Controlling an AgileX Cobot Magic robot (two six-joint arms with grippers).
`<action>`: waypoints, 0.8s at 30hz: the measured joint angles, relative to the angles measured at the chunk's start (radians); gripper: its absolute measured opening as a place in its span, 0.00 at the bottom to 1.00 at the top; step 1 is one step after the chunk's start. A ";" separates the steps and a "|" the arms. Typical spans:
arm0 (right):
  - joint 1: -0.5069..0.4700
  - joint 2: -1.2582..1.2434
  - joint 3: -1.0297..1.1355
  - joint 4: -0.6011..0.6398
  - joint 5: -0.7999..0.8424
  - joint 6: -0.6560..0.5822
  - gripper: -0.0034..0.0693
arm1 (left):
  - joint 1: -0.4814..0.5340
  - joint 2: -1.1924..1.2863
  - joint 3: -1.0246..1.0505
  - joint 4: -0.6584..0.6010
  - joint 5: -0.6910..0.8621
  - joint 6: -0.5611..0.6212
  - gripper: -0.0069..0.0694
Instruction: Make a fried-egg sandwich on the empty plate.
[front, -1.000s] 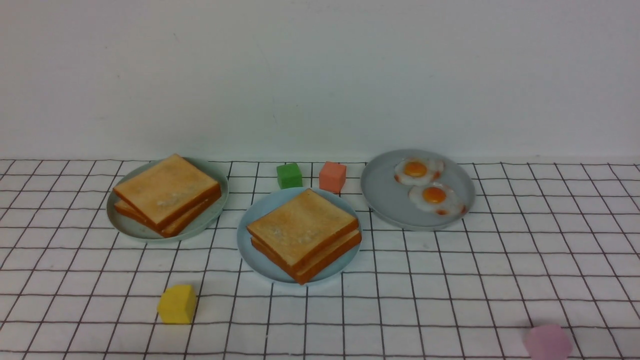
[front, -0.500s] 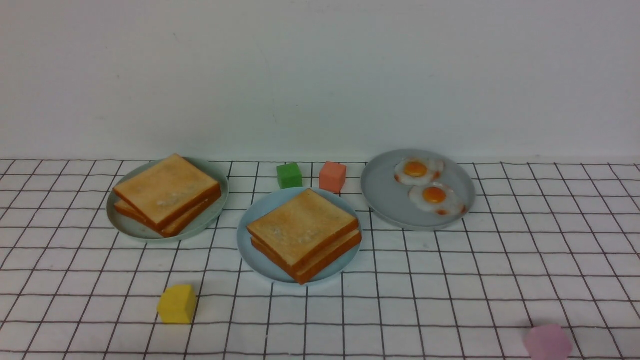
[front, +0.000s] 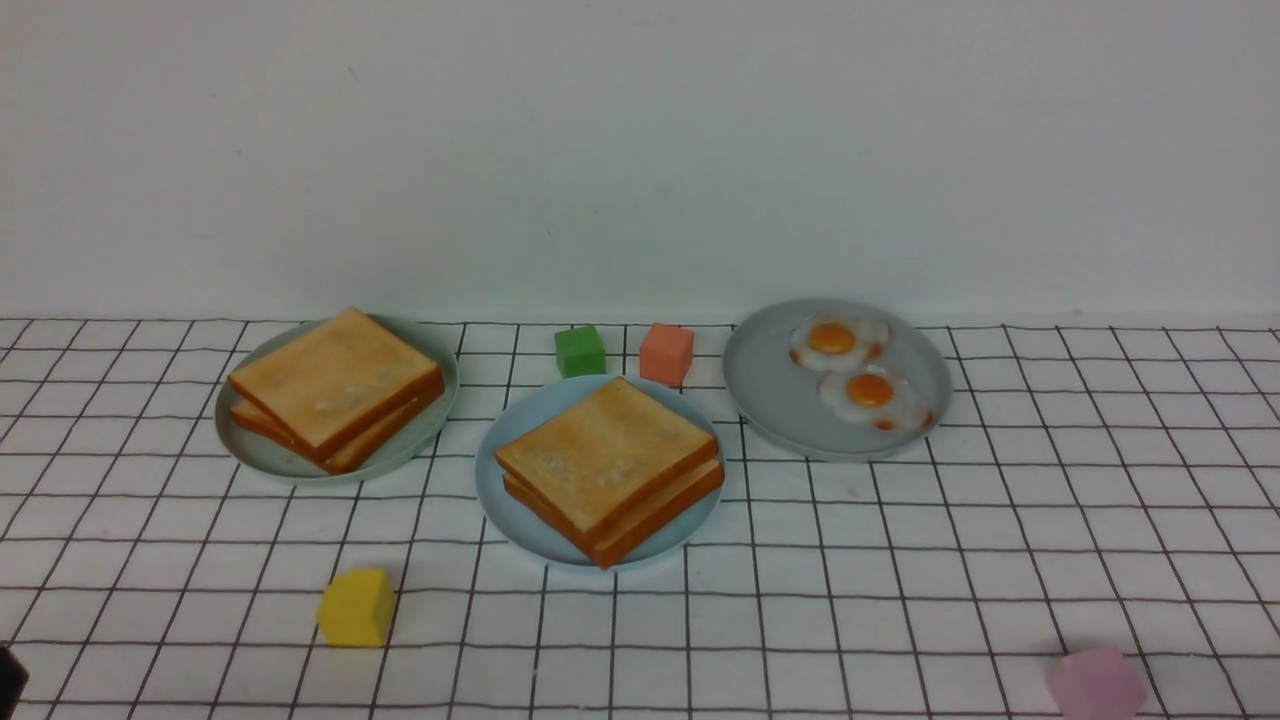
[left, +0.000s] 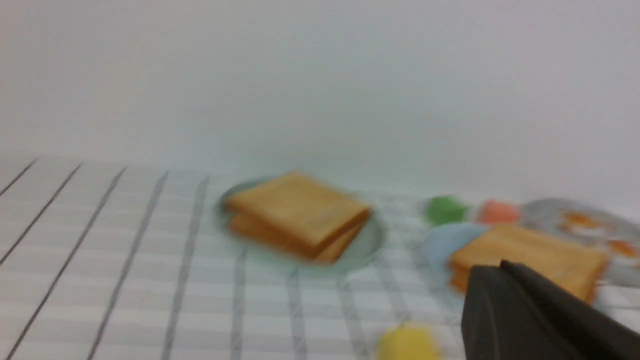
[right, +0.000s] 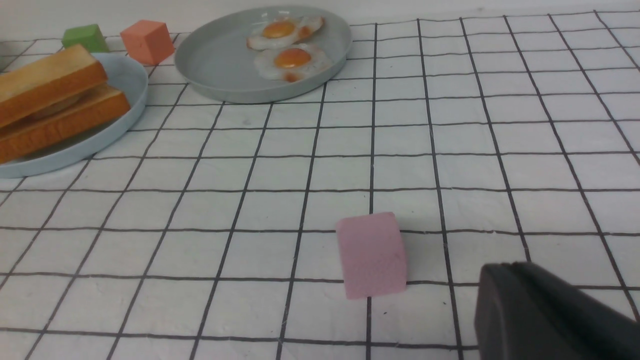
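Front view: the sandwich (front: 608, 468) is seen stacked on the light blue plate (front: 497, 498) at frame centre — two toast slices, top one slightly offset; the egg between them is not visible here. A green-grey plate (front: 268, 459) with two more toast slices (front: 335, 387) sits at centre left. A grey plate (front: 775, 395) with two fried eggs (front: 852, 372) sits at centre right. A green cube (front: 579, 350) and an orange cube (front: 665, 353) are placed just behind the blue plate. A yellow block (front: 355, 607) is at lower left, a pink cube (front: 1094, 684) at lower right. A dark sliver of the left gripper (front: 10, 678) shows at the bottom left edge; its opening cannot be told.

Left wrist view (blurred): the toast pile (left: 297, 216) on its plate is near frame centre, the sandwich (left: 525, 257) at right, partly covered by one dark finger (left: 520, 320) in the lower right corner. Jaw state cannot be told.

Right wrist view: the sandwich (right: 50, 102) on the blue plate (right: 122, 82) is at upper left — something pale is glimpsed in the gap between the slices. The grey plate (right: 220, 65) with eggs (right: 287, 47) is at top centre. The pink cube (right: 371, 254) lies at lower centre, apart from the dark finger (right: 540, 315) in the lower right corner. Only one finger is shown, so the right gripper's opening cannot be told.
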 joint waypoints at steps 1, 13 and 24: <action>0.000 -0.001 0.000 0.000 0.000 0.000 0.07 | 0.020 -0.003 0.005 0.013 0.038 -0.040 0.07; 0.000 -0.001 0.000 0.000 0.000 0.000 0.09 | 0.091 -0.005 0.017 0.064 0.276 -0.173 0.07; 0.000 -0.001 0.000 0.000 0.000 0.000 0.10 | 0.091 -0.005 0.017 0.065 0.276 -0.175 0.07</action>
